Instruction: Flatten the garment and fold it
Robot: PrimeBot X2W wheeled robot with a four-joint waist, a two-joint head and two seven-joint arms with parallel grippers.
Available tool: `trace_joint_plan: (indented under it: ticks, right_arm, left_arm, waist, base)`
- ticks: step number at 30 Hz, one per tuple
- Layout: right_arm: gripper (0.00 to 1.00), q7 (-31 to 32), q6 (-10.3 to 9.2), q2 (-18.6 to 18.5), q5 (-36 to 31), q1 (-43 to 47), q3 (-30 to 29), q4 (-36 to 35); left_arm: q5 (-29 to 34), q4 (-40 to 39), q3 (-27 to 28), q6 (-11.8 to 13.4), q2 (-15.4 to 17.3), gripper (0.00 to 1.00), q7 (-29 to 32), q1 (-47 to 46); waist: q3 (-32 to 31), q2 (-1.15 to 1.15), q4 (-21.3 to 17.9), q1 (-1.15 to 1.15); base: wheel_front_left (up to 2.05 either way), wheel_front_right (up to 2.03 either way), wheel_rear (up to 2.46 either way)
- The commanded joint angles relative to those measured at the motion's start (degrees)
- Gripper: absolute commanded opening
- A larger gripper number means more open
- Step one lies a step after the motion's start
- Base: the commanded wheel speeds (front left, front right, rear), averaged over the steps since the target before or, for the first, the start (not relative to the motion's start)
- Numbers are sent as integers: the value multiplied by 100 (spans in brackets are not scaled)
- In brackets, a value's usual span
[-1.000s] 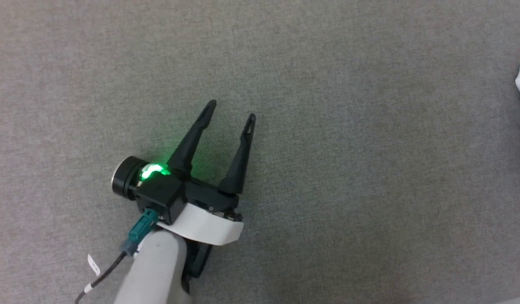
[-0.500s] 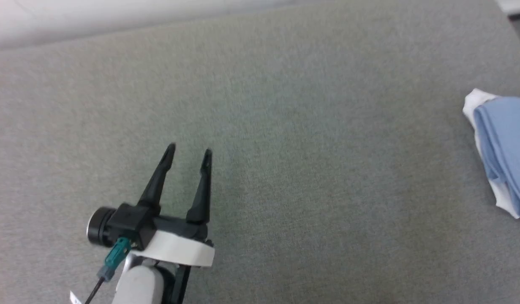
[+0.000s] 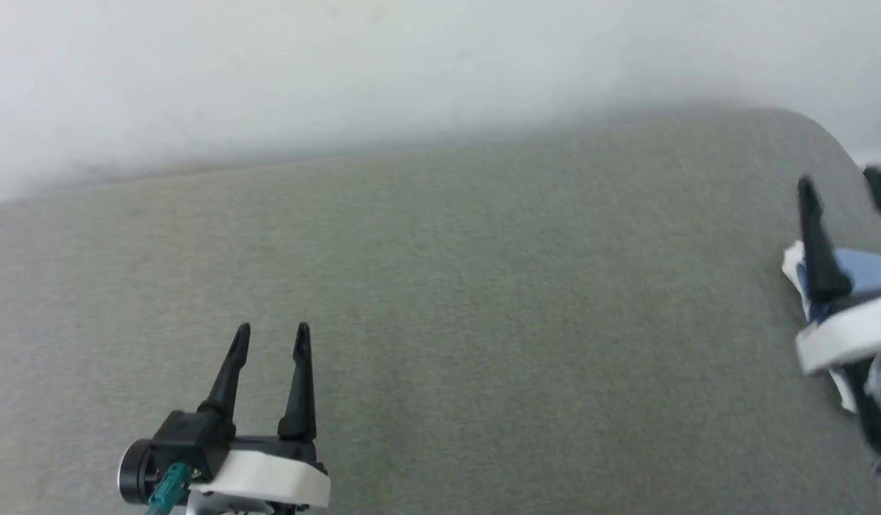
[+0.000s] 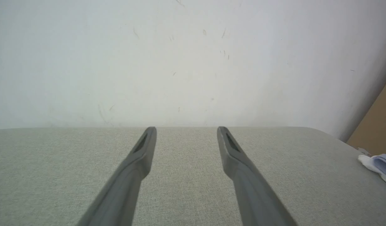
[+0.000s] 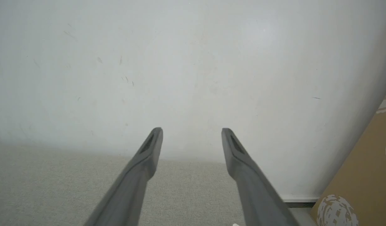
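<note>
The garment [image 3: 869, 273], light blue with white trim, lies folded at the far right of the grey padded surface [image 3: 483, 300]; a corner of the garment [image 4: 379, 164] also shows at the right edge of the left wrist view. My right gripper [image 3: 844, 187] stands open over the garment at the head view's right edge, partly cut off. My left gripper [image 3: 272, 332] is open at the lower left above bare grey fabric, far from the garment. Both wrist views show my left gripper [image 4: 186, 129] and my right gripper [image 5: 192, 130] with spread fingers holding nothing.
A white wall [image 3: 411, 71] rises right behind the grey surface. A brown cardboard panel [image 5: 365, 175] with pale prints leans at the right end, past the surface's rounded far right corner [image 3: 819, 129].
The head camera has tilted up, so the wall has come into view. My right gripper has come into view over the garment. My left gripper stays open.
</note>
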Motion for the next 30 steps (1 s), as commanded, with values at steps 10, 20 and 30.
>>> trace_joint_plan:
  ticks: [10, 20, 30]
  right_arm:
    - [100, -523, -11, 1029, -150, 1172, -19, -330]
    - [100, -972, -11, 1367, -364, 1857, 177, -41]
    - [100, -1102, -11, 1436, -323, 1967, 271, 122]
  left_arm:
    - [-93, -106, 77, 276, -7, 100, -12, 415]
    - [-7, -90, 56, 400, -7, 100, -12, 643]
    - [12, 57, 55, 390, -7, 100, -12, 672]
  waist:
    - [-631, 0, 649, 2]
    - [-738, 0, 746, 2]
    - [-773, 0, 771, 2]
  base:
    - [0, 0, 0]
    - [0, 0, 0]
    - [0, 0, 0]
